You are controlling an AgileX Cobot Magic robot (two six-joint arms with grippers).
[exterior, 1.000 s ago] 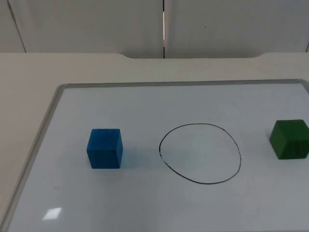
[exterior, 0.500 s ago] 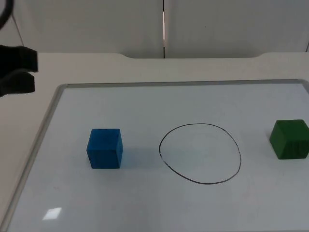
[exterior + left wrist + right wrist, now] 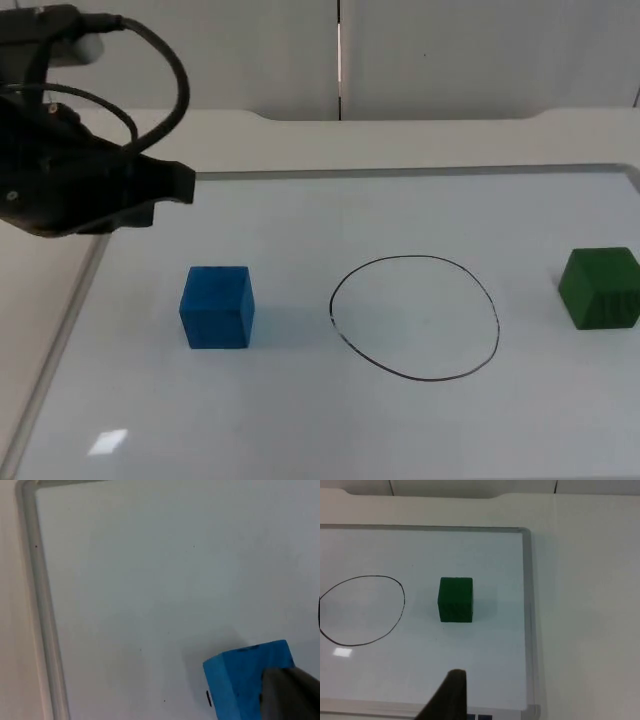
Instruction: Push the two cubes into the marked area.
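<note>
A blue cube rests on the whiteboard, left of a hand-drawn black circle. A green cube sits right of the circle, near the board's right edge. Both cubes lie outside the line. My left gripper hovers over the board's far left part, behind and a little left of the blue cube, not touching it. In the left wrist view the blue cube lies close ahead of the gripper. In the right wrist view the right gripper waits over the board's near edge, well short of the green cube and the circle.
The whiteboard has a raised grey frame on the left, seen also in the left wrist view as a frame, and on the right side as a frame. Beige table top surrounds the board.
The left arm has come into the top view from the upper left and moved right, toward the blue cube. Neither cube has moved.
</note>
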